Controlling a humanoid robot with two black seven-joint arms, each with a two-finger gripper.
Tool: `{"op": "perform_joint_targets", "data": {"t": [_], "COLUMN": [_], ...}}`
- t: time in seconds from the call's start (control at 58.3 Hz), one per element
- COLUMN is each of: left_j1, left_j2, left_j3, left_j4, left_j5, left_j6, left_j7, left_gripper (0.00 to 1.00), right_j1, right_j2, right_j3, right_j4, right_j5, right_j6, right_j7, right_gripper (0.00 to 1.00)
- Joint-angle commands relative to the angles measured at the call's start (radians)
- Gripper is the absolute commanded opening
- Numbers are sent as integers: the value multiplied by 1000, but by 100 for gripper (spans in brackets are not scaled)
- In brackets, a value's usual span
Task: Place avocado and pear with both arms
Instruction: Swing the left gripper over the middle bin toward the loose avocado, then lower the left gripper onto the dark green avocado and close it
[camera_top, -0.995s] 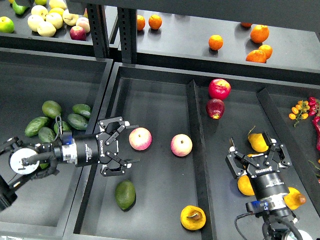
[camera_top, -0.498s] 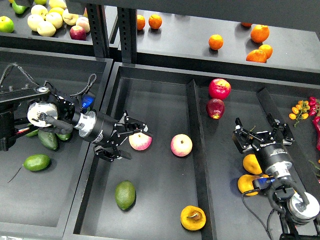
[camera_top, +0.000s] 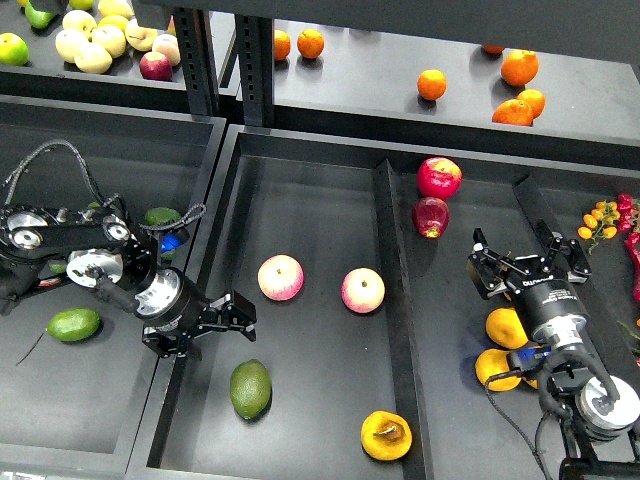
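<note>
Avocado (camera_top: 251, 389), bruised pear (camera_top: 386, 436): loose at near edge, still to be picked up. Left gripper (camera_top: 226, 318), right gripper (camera_top: 530, 262): fingers apart, empty.

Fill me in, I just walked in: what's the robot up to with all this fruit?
It is sorting fruit with both arms. The avocado and the bruised pear lie in the middle tray, neither held. The left gripper is open and nearing the avocado; the right gripper is open and empty over the right-hand tray, near other yellow pears.
</note>
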Motion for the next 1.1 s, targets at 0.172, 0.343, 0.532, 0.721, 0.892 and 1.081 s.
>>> {"op": "perform_joint_targets", "data": {"t": [0.172,0.343,0.532,0.721,0.892,1.081], "left_j1": [9,23,52,57,66,85], "left_j2": [-117,-132,-148,-185,-220,-231], "left_j3": [-15,-12,0,2,0,0], "left_j4": [157,175,219,252,284,307], "left_j5": [-6,3,3,1,1,3], "left_j6": [0,0,0,0,0,0], "left_j7": [0,0,0,0,0,0], "left_gripper": [99,99,99,99,99,99], "right_j1": [-4,-7,-7,-7,-7,-9], "right_j2": [0,0,0,0,0,0], "right_j3": [3,13,13,13,13,13], "right_j4": [0,1,4,1,1,1], "right_j5": [0,2,2,2,2,3], "right_j6": [6,9,11,11,12,14], "right_j7": [0,0,0,-2,-3,-3], "right_gripper": [99,99,99,99,99,99]}}
